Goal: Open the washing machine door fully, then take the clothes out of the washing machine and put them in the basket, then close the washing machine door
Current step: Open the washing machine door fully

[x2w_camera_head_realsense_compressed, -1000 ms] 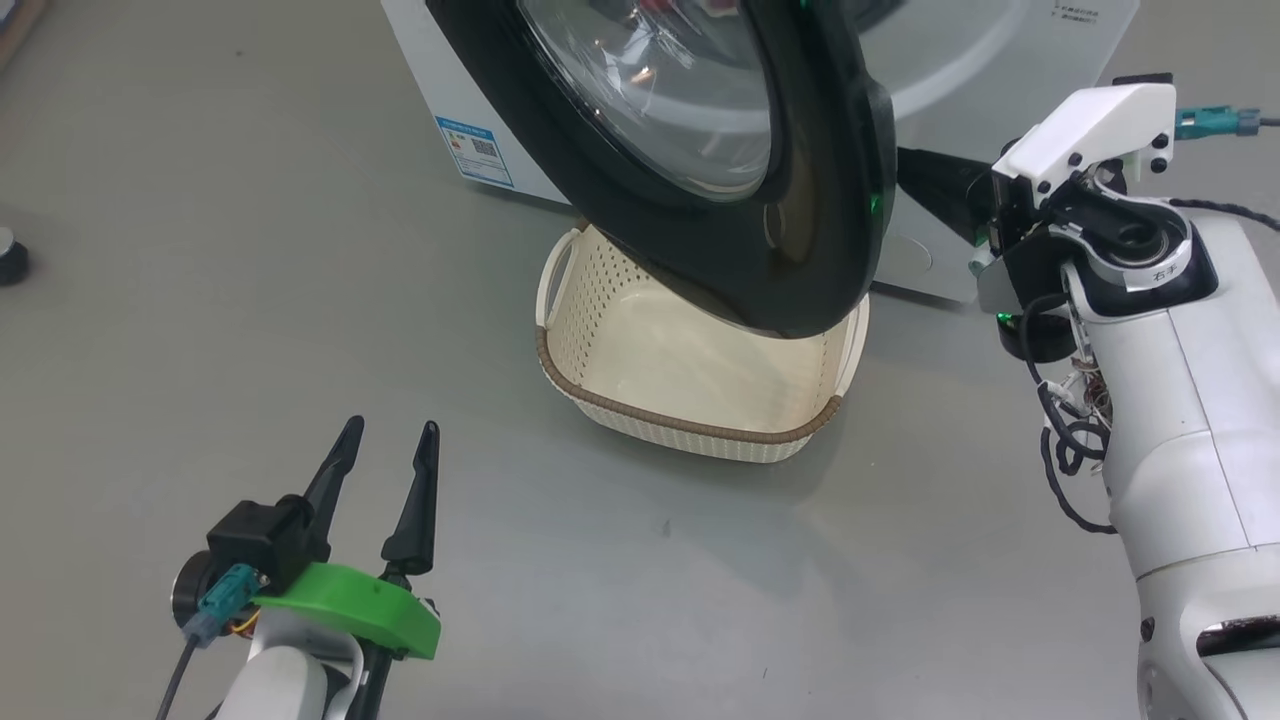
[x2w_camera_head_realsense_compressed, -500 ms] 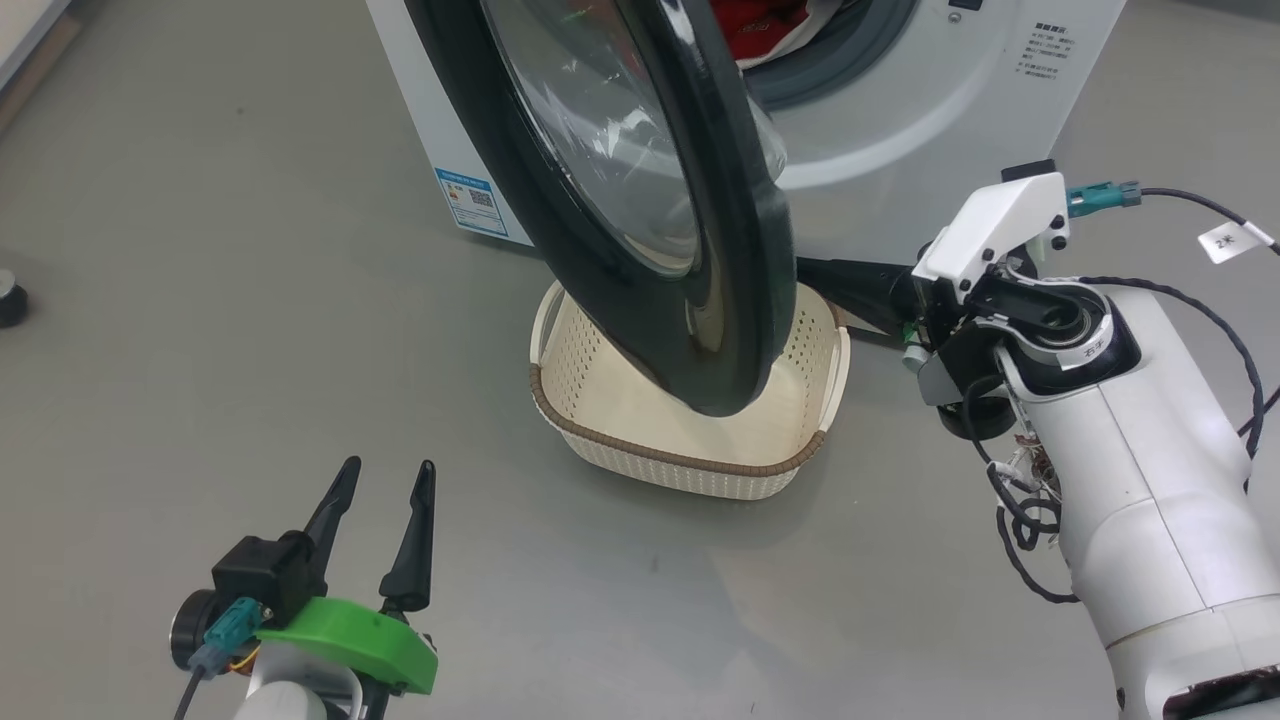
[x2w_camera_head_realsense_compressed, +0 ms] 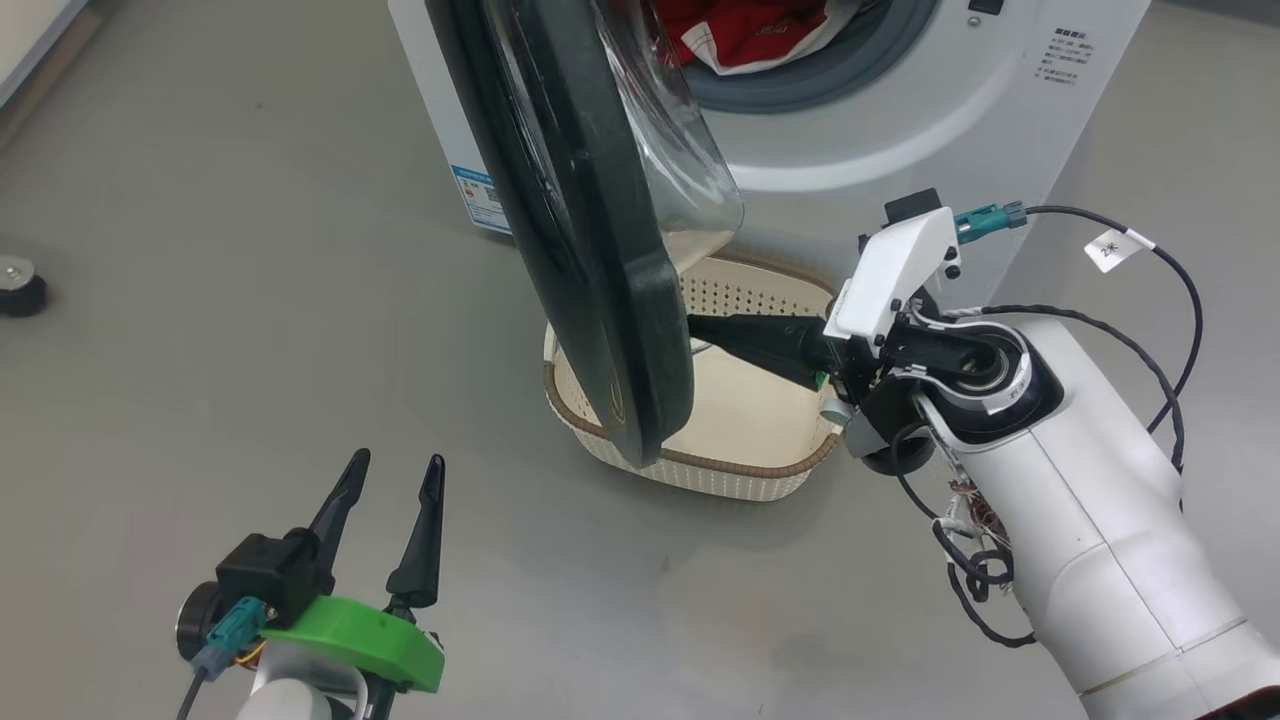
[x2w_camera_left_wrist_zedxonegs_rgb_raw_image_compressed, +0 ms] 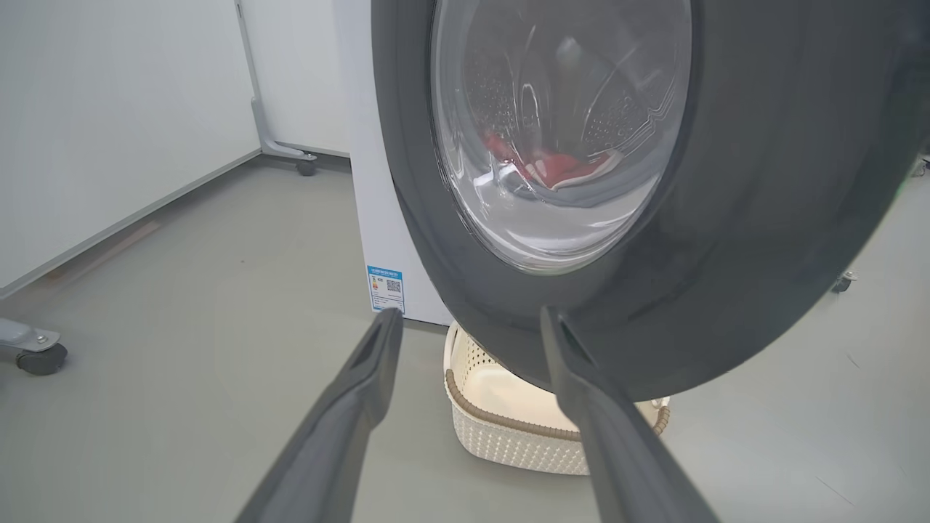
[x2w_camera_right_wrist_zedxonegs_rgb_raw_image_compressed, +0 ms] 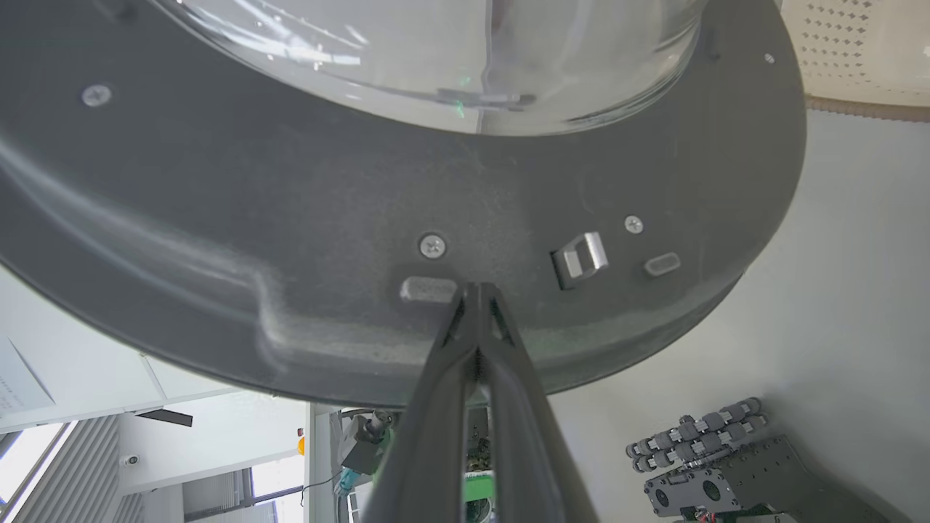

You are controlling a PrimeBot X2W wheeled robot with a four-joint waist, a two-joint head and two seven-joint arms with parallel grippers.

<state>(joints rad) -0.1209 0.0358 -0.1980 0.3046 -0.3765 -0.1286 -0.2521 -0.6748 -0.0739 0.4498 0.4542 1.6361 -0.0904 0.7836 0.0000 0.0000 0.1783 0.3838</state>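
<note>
Right gripper (x2w_camera_right_wrist_zedxonegs_rgb_raw_image_compressed: 476,290), pinched closed, tips against the washing machine door (x2w_camera_head_realsense_compressed: 590,250) inner face — left gripper (x2w_camera_head_realsense_compressed: 397,460) spread wide, empty.

The head camera is looking down on the washing machine door (x2w_camera_head_realsense_compressed: 590,250); both wrist cameras are facing it, the right closest.

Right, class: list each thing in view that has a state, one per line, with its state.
washing machine door: partly open, swung out above the basket.
clothes: inside the washing machine.
basket: on the floor, nothing visible inside.
left gripper: jaws open, empty.
right gripper: jaws shut, tips at the door's inner face.
</note>
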